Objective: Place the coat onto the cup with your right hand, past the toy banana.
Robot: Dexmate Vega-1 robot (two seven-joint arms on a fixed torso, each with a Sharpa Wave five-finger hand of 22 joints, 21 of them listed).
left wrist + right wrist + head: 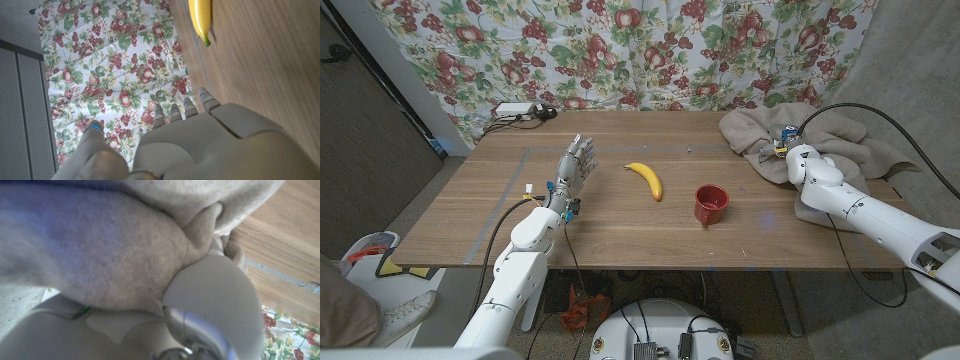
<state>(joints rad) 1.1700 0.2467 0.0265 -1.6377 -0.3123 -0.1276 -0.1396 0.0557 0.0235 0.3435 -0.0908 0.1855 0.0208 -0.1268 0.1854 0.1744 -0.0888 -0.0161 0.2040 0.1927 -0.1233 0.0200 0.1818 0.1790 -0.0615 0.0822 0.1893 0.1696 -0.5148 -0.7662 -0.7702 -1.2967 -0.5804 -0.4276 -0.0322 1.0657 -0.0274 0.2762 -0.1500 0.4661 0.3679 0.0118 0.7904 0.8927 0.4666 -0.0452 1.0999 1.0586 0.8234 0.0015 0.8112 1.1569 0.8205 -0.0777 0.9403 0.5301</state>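
- The wooden table [620, 235] carries everything in play, with a fruit-print curtain [620, 50] hanging behind its far edge.
- The coat [770, 130], a beige fleecy heap, lies bunched on the table's far right corner and spills over that edge; it has no clear long axis, just a loose mound.
- The right hand [782, 150] is buried in the near side of that heap. In the right wrist view the cloth [100, 255] folds right over the hand [215, 295], and a tuck of fabric seems caught at it, but I cannot tell whether the fingers are actually closed on the coat.
- The left hand [573, 167] is held level well off to the left, fingers [182, 109] straight and slightly apart, holding nothing.
- The toy banana [645, 179] lies mid-table, its long axis running from far-left to near-right, between the left hand and the cup.
- The cup [711, 204], red and upright with its mouth open, stands just right of the banana and left of, and nearer than, the coat. So from the right hand's fingers the target lies leftward and toward the robot; the right hand is clearly the nearer one, and the carry likely ends before the banana.
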